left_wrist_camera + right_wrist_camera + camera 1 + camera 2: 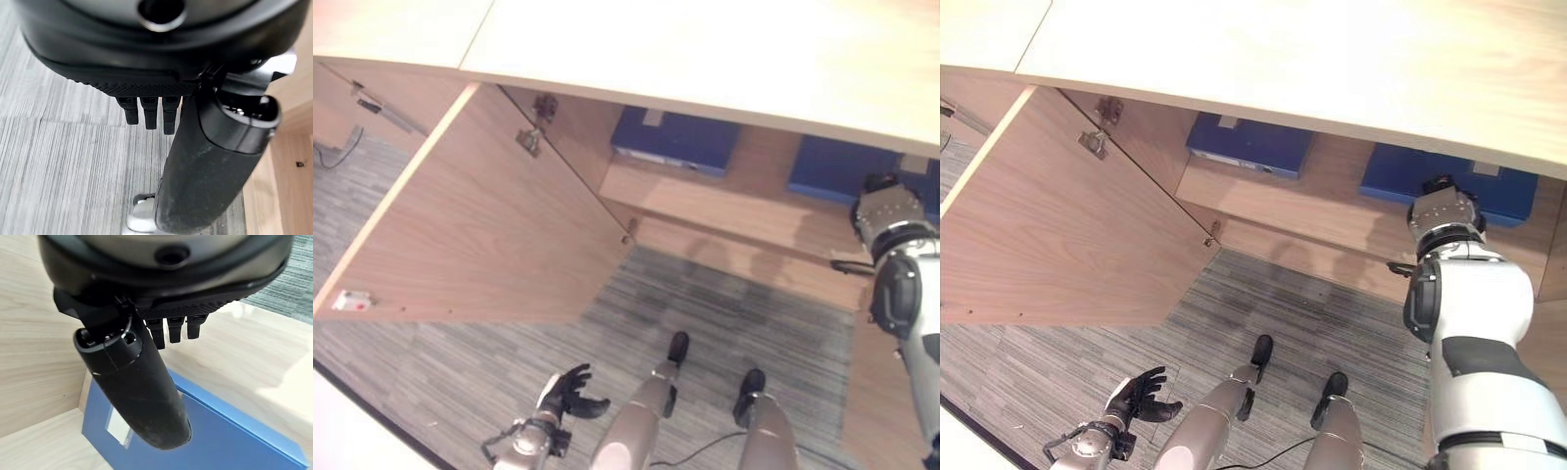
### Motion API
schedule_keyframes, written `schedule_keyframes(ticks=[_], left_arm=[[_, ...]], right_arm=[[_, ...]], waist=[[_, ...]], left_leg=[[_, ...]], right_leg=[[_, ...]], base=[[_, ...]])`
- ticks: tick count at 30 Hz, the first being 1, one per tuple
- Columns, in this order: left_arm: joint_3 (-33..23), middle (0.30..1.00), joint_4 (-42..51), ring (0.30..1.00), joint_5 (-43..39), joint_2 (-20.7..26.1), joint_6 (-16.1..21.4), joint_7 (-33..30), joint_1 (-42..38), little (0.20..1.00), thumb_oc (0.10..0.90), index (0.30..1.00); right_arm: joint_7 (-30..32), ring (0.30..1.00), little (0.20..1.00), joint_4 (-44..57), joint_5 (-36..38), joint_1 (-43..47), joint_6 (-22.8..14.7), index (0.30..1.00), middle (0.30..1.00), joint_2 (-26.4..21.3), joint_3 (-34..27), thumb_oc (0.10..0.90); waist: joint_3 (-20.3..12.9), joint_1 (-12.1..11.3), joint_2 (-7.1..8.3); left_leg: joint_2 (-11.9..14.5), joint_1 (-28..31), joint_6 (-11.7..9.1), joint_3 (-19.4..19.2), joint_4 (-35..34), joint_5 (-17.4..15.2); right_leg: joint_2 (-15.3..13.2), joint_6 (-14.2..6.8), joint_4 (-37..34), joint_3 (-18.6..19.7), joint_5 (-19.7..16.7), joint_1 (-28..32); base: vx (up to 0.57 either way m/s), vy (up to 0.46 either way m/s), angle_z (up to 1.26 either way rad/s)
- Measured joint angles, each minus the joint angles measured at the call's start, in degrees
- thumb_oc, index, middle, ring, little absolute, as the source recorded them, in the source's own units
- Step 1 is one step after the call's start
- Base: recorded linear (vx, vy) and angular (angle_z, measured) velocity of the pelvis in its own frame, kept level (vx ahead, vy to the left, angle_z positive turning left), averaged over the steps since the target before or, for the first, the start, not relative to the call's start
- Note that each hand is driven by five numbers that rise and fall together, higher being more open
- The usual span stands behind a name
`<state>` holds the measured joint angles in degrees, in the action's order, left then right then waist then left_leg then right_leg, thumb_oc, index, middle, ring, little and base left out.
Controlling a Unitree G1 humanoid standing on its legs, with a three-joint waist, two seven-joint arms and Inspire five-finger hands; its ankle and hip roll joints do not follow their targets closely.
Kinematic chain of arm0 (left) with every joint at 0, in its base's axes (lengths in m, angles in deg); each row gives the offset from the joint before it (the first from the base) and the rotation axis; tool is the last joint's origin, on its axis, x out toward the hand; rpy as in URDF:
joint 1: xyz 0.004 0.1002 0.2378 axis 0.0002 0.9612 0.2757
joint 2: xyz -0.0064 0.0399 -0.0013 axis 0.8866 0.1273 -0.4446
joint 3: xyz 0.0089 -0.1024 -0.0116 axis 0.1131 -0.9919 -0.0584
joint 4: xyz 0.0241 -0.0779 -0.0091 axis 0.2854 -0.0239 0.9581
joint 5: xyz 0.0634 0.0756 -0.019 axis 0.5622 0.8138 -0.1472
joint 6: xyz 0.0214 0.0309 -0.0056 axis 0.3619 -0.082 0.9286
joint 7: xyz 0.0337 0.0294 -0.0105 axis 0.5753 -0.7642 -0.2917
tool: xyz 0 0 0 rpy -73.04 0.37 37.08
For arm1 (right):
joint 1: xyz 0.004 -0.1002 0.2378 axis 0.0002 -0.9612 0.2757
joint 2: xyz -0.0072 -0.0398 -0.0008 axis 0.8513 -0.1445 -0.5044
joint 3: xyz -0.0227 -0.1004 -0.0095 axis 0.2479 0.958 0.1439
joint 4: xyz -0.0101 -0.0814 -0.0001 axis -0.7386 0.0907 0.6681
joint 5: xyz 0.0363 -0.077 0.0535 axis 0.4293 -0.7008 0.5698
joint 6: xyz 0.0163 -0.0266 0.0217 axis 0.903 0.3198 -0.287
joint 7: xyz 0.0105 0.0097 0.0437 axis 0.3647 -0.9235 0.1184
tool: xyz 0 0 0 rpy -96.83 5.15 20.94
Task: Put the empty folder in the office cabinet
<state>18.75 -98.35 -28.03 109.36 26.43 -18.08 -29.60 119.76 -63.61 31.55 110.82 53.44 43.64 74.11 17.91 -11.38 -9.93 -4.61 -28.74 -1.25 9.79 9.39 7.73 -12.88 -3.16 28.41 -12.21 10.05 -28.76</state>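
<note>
Two blue folders lie flat on the shelf (724, 201) inside the open office cabinet. One folder (1249, 145) is at the left. The other blue folder (1498, 191) is at the right, under my right hand (1438, 186). In the right wrist view that folder (220, 440) shows just past my thumb (132, 382), and the fingers are straight and hold nothing. My left hand (570, 392) hangs low over the carpet with its fingers spread and nothing in it.
The cabinet's left door (480, 225) stands wide open, swung out over the grey carpet (734, 313). The light wooden cabinet top (705, 49) overhangs the shelf. A second door panel (867, 392) shows at the lower right.
</note>
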Motion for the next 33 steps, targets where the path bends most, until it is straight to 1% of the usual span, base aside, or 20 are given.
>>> schedule_keyframes(ticks=[3,9,11,15,17,18,19,21,23,26,31,33], left_arm=[[0.27,0.900,-0.04,0.900,-0.03,-0.10,-0.02,-0.01,0.59,0.900,0.800,0.900],[0.61,0.900,0.26,0.900,-2.17,-0.11,-0.04,-0.05,0.76,0.900,0.800,0.900],[0.61,0.900,0.79,0.900,-2.21,-0.10,-0.06,-0.05,0.78,0.900,0.800,0.900],[0.58,0.900,1.58,0.900,-2.23,-0.10,-0.05,0.01,0.84,0.900,0.800,0.900],[0.15,0.900,4.30,0.900,-2.22,-0.02,0.00,0.37,1.81,0.900,0.800,0.900],[0.06,0.900,4.90,0.900,-2.22,0.02,0.09,0.37,2.30,0.900,0.800,0.900],[-0.13,0.900,6.78,0.900,-2.17,0.34,0.10,0.67,3.50,0.900,0.800,0.900],[-0.20,0.900,7.50,0.900,-2.17,0.93,0.02,1.75,4.46,0.900,0.800,0.900],[-2.44,0.900,9.01,0.900,-2.22,1.02,0.14,2.79,5.59,0.900,0.800,0.900],[-2.66,0.900,8.78,0.900,-2.22,1.03,0.06,2.97,5.61,0.900,0.800,0.900],[-2.62,0.900,9.41,0.900,-2.25,1.04,-0.06,5.37,5.44,0.900,0.800,0.900],[-2.87,0.900,9.28,0.900,-2.29,1.05,-0.10,5.30,5.17,0.900,0.800,0.900]], right_arm=[[0.63,0.900,0.900,-0.01,-0.28,0.00,-0.01,0.900,0.900,0.84,0.02,0.800],[1.16,0.900,0.900,0.00,-1.31,-0.47,-0.01,0.900,0.900,1.92,0.17,0.800],[1.12,0.900,0.900,0.00,-1.34,-0.51,0.12,0.900,0.900,2.27,0.92,0.800],[0.40,0.900,0.900,0.06,-3.08,-0.50,1.18,0.900,0.900,2.24,2.85,0.800],[-2.18,0.900,0.900,0.43,-7.97,-0.51,3.80,0.900,0.900,0.00,5.95,0.800],[-2.21,0.900,0.900,0.95,-8.33,-0.50,4.23,0.900,0.900,-0.58,6.26,0.800],[-2.59,0.900,0.900,1.11,-9.13,-0.57,5.74,0.900,0.900,-1.59,6.82,0.800],[-2.82,0.900,0.900,1.10,-9.77,-0.72,6.81,0.900,0.900,-3.54,5.94,0.800],[-3.09,0.900,0.900,1.12,-9.62,-0.62,7.87,0.900,0.900,-5.59,5.88,0.800],[-3.77,0.900,0.900,1.13,-9.66,-0.63,7.40,0.900,0.900,-5.59,6.08,0.800],[-5.60,0.900,0.900,1.57,-9.00,-0.89,7.28,0.900,0.900,-5.60,5.99,0.800],[-6.23,0.900,0.900,2.86,-9.05,-2.81,5.69,0.900,0.900,-4.59,5.92,0.800]], waist=[[-0.03,-0.13,-0.05],[-0.65,-0.18,-0.96],[-0.98,-0.25,-1.44],[-1.17,-0.53,-1.71],[-1.17,-1.61,-1.84],[-1.18,-1.66,-1.96],[-1.15,-1.78,-2.15],[-1.16,-2.90,-2.56],[-1.15,-3.11,-3.05],[-1.07,-2.99,-3.48],[-1.06,-2.71,-3.50],[-0.95,-2.26,-3.35]], left_leg=[[0.29,0.89,0.04,-0.02,-1.62,0.72],[0.47,1.93,-0.06,0.36,-3.03,1.23],[0.51,1.94,-0.13,0.53,-3.35,1.40],[0.58,2.02,-0.19,0.57,-3.73,1.57],[0.54,2.04,-0.26,1.02,-4.45,1.95],[0.54,2.04,-0.28,1.30,-4.76,2.04],[0.50,2.03,-0.28,1.59,-5.07,2.25],[0.53,2.19,-0.22,1.60,-5.61,2.40],[0.51,2.82,-0.46,1.95,-7.12,3.12],[0.51,2.93,-0.59,2.14,-7.86,3.53],[0.93,2.92,-0.72,2.26,-8.78,4.18],[1.09,2.96,-0.66,2.26,-8.77,4.24]], right_leg=[[0.28,0.01,-0.95,-0.06,-0.40,0.52],[0.39,-0.02,-1.60,-0.62,-0.44,1.45],[0.40,-0.01,-1.66,-0.81,-0.44,1.42],[0.42,0.00,-1.68,-0.84,-0.43,1.34],[0.38,-0.01,-1.75,-1.09,-0.39,1.19],[0.35,-0.01,-1.86,-1.40,-0.38,1.20],[0.32,-0.01,-2.03,-1.71,-0.38,1.24],[0.26,-0.02,-2.15,-1.78,-0.39,1.27],[0.17,-0.05,-2.41,-2.13,-0.41,1.50],[0.14,-0.16,-2.59,-2.25,-0.64,1.41],[0.64,-0.09,-3.86,-2.34,-1.60,1.45],[0.87,-0.10,-4.30,-2.39,-1.79,1.74]], base=[[0.00,0.002,-0.01],[-0.01,-0.005,0.02],[-0.01,0.000,0.02],[0.00,0.000,0.00],[0.00,-0.006,0.06],[0.00,-0.015,0.12],[0.01,-0.010,0.09],[0.01,-0.006,0.03],[0.02,-0.001,0.06],[0.00,0.001,0.02],[0.00,-0.005,-0.02],[-0.01,-0.016,-0.01]])
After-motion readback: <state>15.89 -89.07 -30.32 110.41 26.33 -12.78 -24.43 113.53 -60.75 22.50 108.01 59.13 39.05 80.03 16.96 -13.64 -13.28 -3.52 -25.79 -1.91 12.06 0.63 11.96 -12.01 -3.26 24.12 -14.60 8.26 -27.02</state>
